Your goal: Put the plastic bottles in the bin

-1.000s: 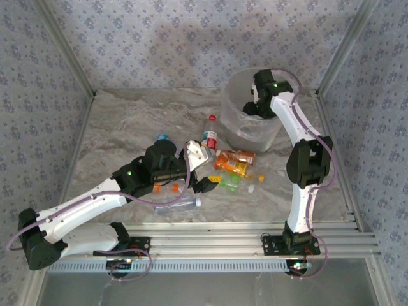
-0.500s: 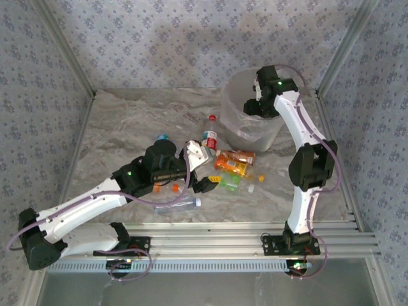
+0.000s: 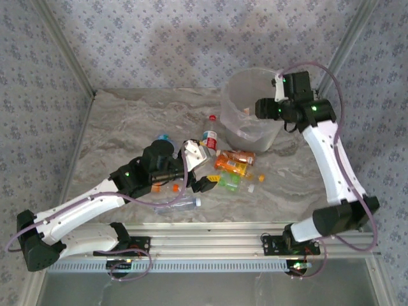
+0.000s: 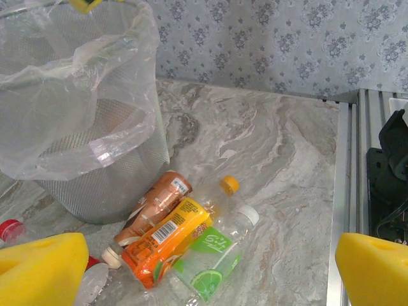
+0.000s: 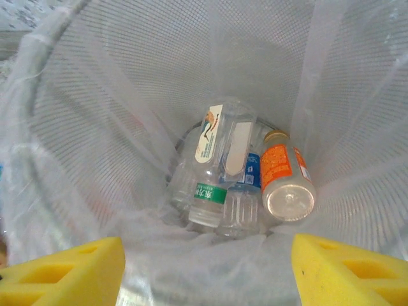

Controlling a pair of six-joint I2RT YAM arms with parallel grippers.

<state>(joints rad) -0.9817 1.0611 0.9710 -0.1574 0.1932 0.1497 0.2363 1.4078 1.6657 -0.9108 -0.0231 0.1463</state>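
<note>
Desk [image 3: 127, 121]: grey marbled top.

Bin [image 3: 229, 105]: upright at the far right of the desk, bag liner [image 4: 76, 83] draped over its rim.

Right jaws: over the bin's mouth, looking down into it. Yellow pads [image 5: 64, 274] are apart with nothing between them. At the bottom of the bin are a green-banded bottle [image 5: 213, 166], a blue-label bottle [image 5: 245, 191] and an orange-label bottle in the bin [image 5: 284, 175], all close together.

Left jaws: high over the desk, facing the bin. Pads [image 4: 41, 268] are wide apart and grip nothing. Ahead of them three bottles lie side by side: a brown-label bottle [image 4: 156, 204] just beside the bin's base, then an orange-label bottle on the desk [image 4: 166, 239], then a green-label bottle [image 4: 210, 255].

Also on the desk, in the top view: a red-capped bottle [image 3: 209, 136] near the bin's left side, a blue-capped bottle [image 3: 162, 138] beside the left arm's wrist, and a clear bottle [image 3: 178, 204] on its side toward the near edge.
</note>
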